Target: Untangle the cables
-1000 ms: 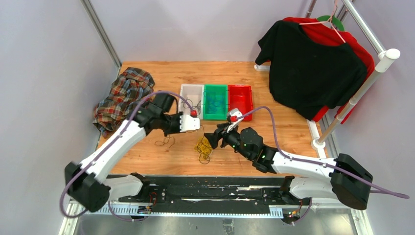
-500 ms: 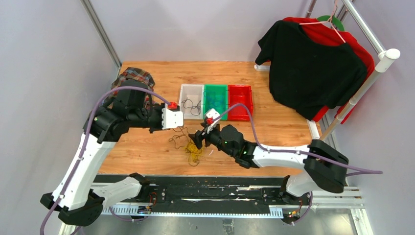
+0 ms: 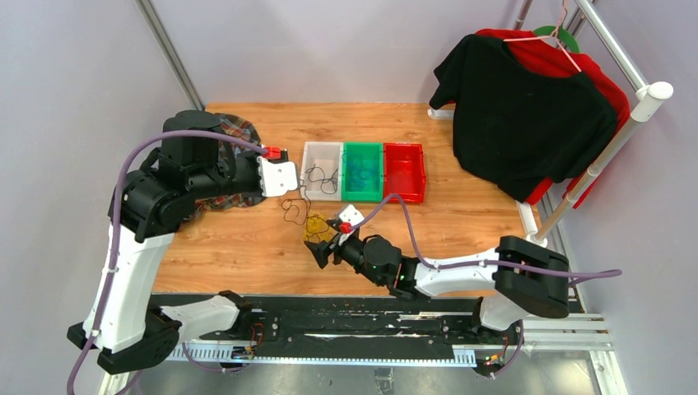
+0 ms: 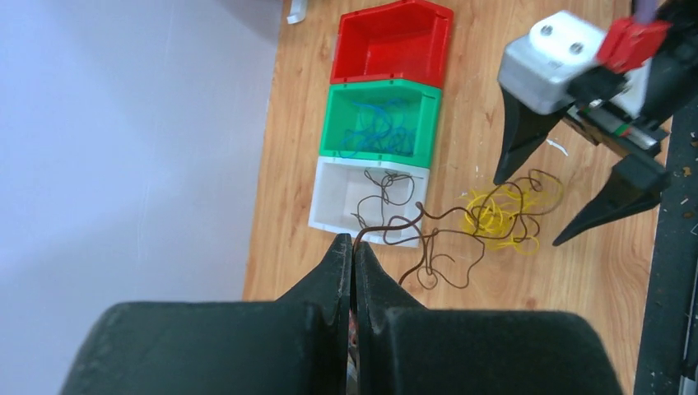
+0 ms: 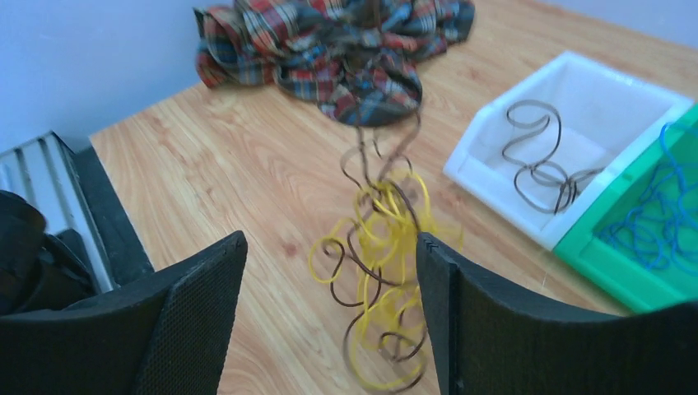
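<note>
One wooden table (image 3: 461, 239) carries the whole scene, with one white clothes rack (image 3: 650, 99) at its right edge. Two garments hang on the rack, a black shirt (image 3: 527, 123) in front of a red shirt (image 3: 613, 90). Two arms work the table, the left arm (image 3: 132, 263) raised high and the right arm (image 3: 461, 276) stretched low across the near side. One crumpled plaid shirt (image 5: 329, 41) lies at the far left.

Three bins stand touching in a row: a white bin (image 4: 333, 197), a green bin (image 4: 333, 123) and a red bin (image 4: 395, 41). The green one holds blue cables (image 4: 379, 127). The white one holds a few dark brown cables (image 5: 539, 156). Neither set can be counted exactly.

The left gripper (image 4: 352, 243) is pinched tight on one dark brown strand (image 4: 411, 226). That strand runs in loops from the pinch to the yellow tangle (image 4: 502, 218) hanging above the table just in front of the white bin. More dark loops are wound through the yellow ones.

The right gripper (image 5: 329, 271) has its jaws spread wide, one finger on each side of the tangle. Whether it touches the cables cannot be told.
</note>
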